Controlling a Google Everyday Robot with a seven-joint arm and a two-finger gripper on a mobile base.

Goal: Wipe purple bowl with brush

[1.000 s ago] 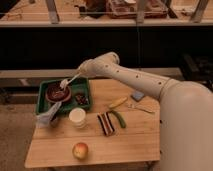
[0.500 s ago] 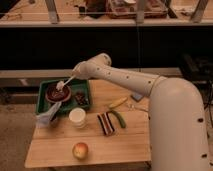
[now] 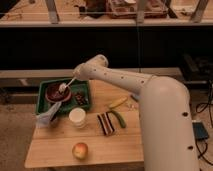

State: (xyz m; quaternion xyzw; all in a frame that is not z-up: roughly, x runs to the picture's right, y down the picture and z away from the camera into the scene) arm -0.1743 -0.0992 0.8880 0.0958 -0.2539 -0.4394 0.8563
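Robot hand point(image 3: 76, 79), clenched on brush point(image 3: 68, 83), has dipped lower; brush head now in purple bowl point(image 3: 53, 95) just below-left of hand. Wiping prob. under way.

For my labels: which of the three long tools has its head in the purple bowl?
The brush, cream-handled, at the hand over the purple bowl. The yellow-handled tool and green-handled tool lie on the table instead.
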